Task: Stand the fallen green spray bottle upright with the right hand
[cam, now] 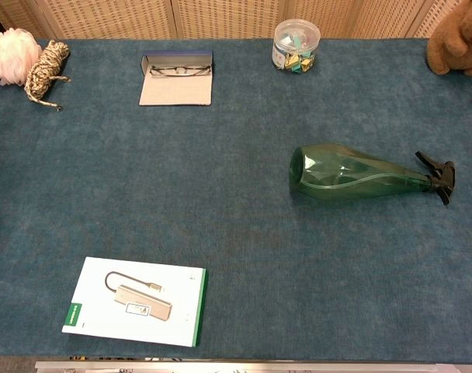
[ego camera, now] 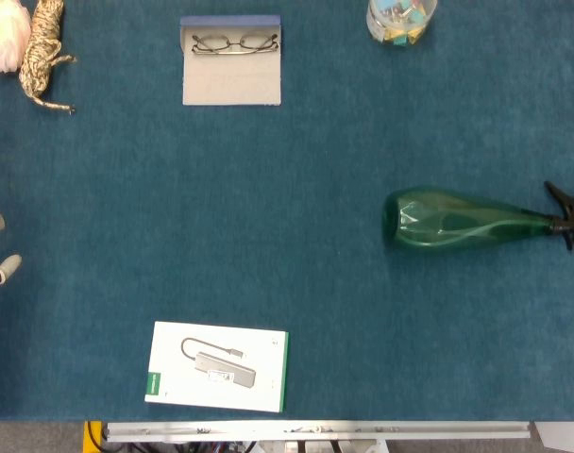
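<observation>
The green spray bottle (ego camera: 457, 219) (cam: 352, 175) lies on its side on the blue tabletop at the right. Its base points left and its black trigger nozzle (ego camera: 568, 212) (cam: 440, 175) points right. Of my left hand (ego camera: 2, 270) only a couple of pale fingertips show at the left edge of the head view, spread apart, holding nothing and far from the bottle. My right hand appears in neither view.
A white product box (ego camera: 218, 366) (cam: 135, 301) lies near the front edge. At the back are glasses on an open case (ego camera: 232, 44) (cam: 176, 71), a jar of clips (ego camera: 400, 19) (cam: 296, 45), a rope bundle (ego camera: 42, 52) (cam: 46, 68), a pink pouf (cam: 11, 54) and a brown plush (cam: 457, 43).
</observation>
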Motion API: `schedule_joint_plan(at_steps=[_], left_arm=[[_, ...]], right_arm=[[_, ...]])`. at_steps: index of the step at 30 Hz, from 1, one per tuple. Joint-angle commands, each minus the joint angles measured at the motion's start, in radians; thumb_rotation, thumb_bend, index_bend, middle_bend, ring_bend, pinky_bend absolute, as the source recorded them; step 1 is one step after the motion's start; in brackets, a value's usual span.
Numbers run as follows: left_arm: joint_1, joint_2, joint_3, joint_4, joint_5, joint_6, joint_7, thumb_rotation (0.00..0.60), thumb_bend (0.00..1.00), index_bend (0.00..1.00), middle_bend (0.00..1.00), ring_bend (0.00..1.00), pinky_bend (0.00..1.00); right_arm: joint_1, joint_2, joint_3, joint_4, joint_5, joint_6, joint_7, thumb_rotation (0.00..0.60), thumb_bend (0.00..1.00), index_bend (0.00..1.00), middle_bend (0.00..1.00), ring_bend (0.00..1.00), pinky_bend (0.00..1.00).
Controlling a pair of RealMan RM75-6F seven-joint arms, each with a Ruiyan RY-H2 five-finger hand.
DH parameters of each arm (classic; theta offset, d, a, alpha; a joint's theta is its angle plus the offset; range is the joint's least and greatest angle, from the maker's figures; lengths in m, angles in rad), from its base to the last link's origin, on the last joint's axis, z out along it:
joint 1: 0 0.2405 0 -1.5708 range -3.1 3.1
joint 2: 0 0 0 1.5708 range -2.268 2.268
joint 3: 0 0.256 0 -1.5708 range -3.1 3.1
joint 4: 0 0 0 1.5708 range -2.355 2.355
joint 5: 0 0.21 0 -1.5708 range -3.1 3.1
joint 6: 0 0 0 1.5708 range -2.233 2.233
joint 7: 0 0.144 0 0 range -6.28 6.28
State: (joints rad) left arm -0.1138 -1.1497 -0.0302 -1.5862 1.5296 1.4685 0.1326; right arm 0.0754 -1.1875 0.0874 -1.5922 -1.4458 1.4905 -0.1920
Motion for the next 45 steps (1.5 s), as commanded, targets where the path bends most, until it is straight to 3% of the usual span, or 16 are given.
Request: schedule_joint_plan(at_steps=[1,8,13,19,24,28,34,45], left_arm=[[-0.004,0.0,0.002,-0.002,-0.009,-0.013,0.01,0.6,0.0,0.52,0.4,0.23,0.28],[-0.001,0.007,-0.001,-0.009,-0.03,-0.017,0.014,0.6,0.0,0.53,0.39,0.23,0.28],[0.007,0.013,0.0,-0.011,-0.045,-0.016,0.012,0.6,0.0,0.53,0.39,0.23,0.28],[0.019,0.025,0.004,-0.019,-0.032,0.01,-0.002,0.6,0.0,0.53,0.39,0.23,0.28],[0.035,0.03,0.01,-0.024,-0.026,0.03,-0.005,0.6,0.0,0.53,0.39,0.23,0.28],[0.044,0.033,0.011,-0.028,-0.02,0.048,-0.01,0.6,0.0,0.53,0.39,0.23,0.28],[0.049,0.038,0.008,-0.03,-0.023,0.052,-0.018,0.6,0.0,0.53,0.39,0.23,0.29],[0.052,0.043,0.006,-0.035,-0.028,0.049,-0.025,0.6,0.0,0.53,0.39,0.23,0.29]], right_arm=[[-0.004,0.003,-0.003,-0.005,-0.009,0.009,0.005,0.6,0.0,0.17,0.36,0.3,0.67],[0.012,0.003,0.005,-0.001,0.005,-0.021,0.017,0.6,0.0,0.17,0.36,0.3,0.66],[0.019,-0.012,0.01,0.007,-0.016,-0.008,0.034,0.6,0.0,0.17,0.35,0.29,0.57],[0.042,-0.06,0.002,0.053,-0.086,0.007,0.056,0.6,0.0,0.15,0.19,0.16,0.39],[0.077,-0.112,-0.013,0.101,-0.139,-0.016,0.063,0.6,0.0,0.03,0.09,0.06,0.25],[0.112,-0.146,-0.031,0.123,-0.16,-0.072,0.016,0.6,0.0,0.0,0.03,0.01,0.18],[0.151,-0.185,-0.044,0.153,-0.157,-0.146,-0.046,0.6,0.0,0.0,0.0,0.0,0.17],[0.194,-0.305,-0.07,0.318,-0.181,-0.187,-0.02,0.6,0.0,0.0,0.0,0.0,0.13]])
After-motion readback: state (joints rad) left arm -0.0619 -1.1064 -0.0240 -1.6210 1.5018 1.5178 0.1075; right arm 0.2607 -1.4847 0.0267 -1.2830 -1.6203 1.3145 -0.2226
